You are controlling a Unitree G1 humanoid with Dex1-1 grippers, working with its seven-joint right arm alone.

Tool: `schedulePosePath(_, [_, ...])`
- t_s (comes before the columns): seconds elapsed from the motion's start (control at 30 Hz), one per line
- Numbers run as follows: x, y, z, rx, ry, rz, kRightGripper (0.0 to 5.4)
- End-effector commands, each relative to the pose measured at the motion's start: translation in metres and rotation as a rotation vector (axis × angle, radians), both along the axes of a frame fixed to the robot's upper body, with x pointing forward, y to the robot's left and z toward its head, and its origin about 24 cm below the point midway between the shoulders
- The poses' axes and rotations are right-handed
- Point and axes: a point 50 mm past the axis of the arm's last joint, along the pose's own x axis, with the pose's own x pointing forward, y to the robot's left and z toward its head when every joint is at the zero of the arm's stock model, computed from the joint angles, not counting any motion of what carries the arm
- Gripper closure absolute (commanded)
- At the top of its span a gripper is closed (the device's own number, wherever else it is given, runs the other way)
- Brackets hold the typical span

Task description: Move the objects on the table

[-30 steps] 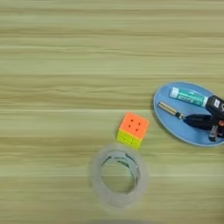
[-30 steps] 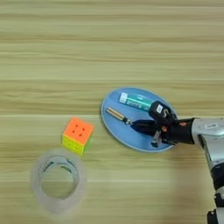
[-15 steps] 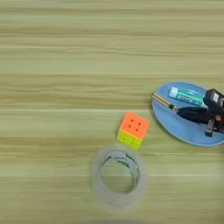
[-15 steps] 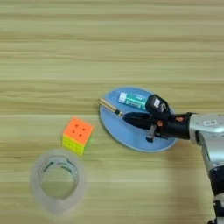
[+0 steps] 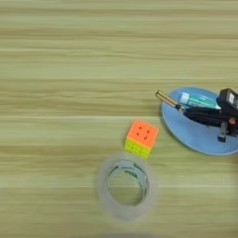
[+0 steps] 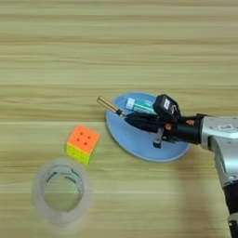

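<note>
Open table (image 5: 69, 56) leftward; cube (image 5: 141, 138) and tape ring (image 5: 126, 188) nearby.

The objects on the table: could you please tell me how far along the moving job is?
Still underway: the white tube lies in the blue plate. In hand: the gripper is over the plate, at the dark end of the stick, which juts over the plate's left rim; it grips the stick. Left: the cube sits on the table near the tape ring.

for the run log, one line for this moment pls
right hand: over blue plate, shut on stick | tube: on plate | cube: on table
</note>
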Motion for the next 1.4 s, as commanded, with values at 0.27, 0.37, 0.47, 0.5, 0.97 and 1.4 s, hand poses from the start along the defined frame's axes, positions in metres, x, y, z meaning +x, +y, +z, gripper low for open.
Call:
schedulePosePath(0.27, [-0.012, -0.005, 0.045, -0.038, -0.106, 0.056, 5.31])
schedulePosePath(0.37, [-0.018, -0.006, 0.044, -0.049, -0.089, 0.068, 5.31])
schedulePosePath(0.47, [-0.026, -0.006, 0.043, -0.056, -0.065, 0.088, 5.31])
schedulePosePath(0.5, [-0.028, -0.007, 0.042, -0.067, -0.059, 0.095, 5.31])
schedulePosePath(0.97, [-0.049, -0.006, 0.026, -0.115, 0.044, 0.161, 5.31])
schedulePosePath(1.4, [-0.06, -0.009, 0.017, -0.14, 0.097, 0.181, 5.31])
